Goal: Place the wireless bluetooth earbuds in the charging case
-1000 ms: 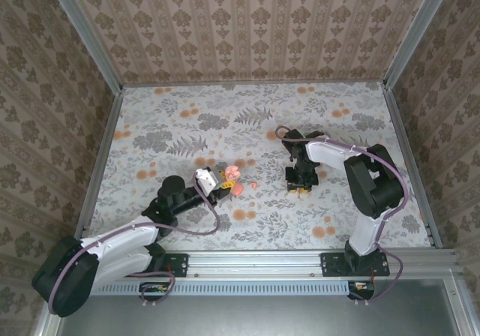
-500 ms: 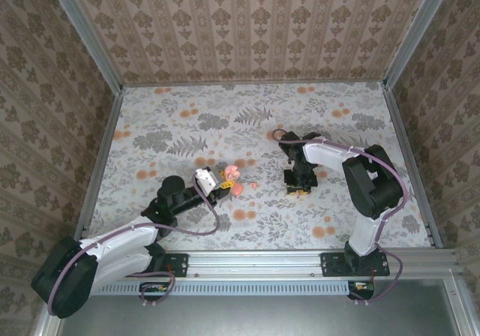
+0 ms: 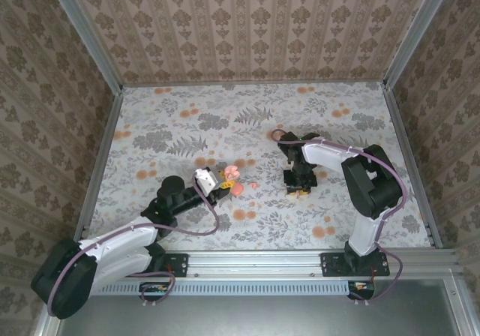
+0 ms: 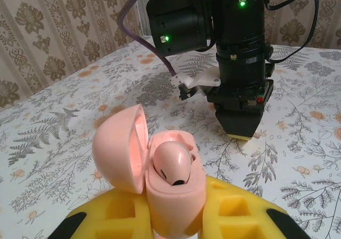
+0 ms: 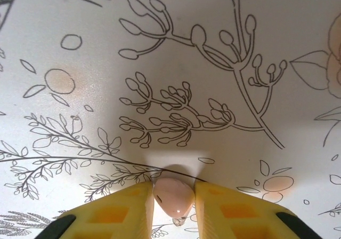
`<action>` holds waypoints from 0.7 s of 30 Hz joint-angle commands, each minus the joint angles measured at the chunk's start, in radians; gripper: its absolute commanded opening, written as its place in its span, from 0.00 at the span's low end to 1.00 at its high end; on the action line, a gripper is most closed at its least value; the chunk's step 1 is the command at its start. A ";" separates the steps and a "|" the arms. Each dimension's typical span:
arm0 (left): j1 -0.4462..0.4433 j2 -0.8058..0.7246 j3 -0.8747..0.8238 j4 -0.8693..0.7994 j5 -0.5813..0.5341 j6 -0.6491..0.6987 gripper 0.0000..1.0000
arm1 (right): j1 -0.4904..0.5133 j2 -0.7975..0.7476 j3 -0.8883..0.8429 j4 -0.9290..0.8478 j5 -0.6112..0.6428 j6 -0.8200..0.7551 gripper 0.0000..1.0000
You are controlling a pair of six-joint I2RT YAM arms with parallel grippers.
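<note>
Left tool [image 4: 171, 220]: pressed together on the case, its yellow fingers clamping the lower body from both sides.
Case [image 4: 176, 196]: upright in the left tool, with the lid [image 4: 120, 151] swung open to the left as the left wrist view has it.
First earbud [image 4: 171, 163]: sits in the case, its rounded top above the rim.
Right tool [image 5: 174, 202]: pinching the second earbud; it points straight down, beyond the case and well apart from it.
Second earbud [image 5: 171, 193]: between the right tool's fingertips, touching both, low over the surface; whether it touches the cloth cannot be told.
Surface [image 3: 337, 126]: flowered cloth under the case.
</note>
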 commanded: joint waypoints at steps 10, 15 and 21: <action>-0.008 0.011 0.024 -0.007 0.000 0.024 0.09 | 0.003 -0.010 -0.007 0.045 0.055 -0.017 0.20; -0.008 0.077 0.009 0.053 -0.013 0.021 0.08 | 0.006 -0.076 -0.053 0.119 0.059 -0.017 0.18; -0.007 0.202 0.007 0.151 -0.027 -0.003 0.09 | 0.007 -0.187 -0.144 0.251 0.057 -0.014 0.17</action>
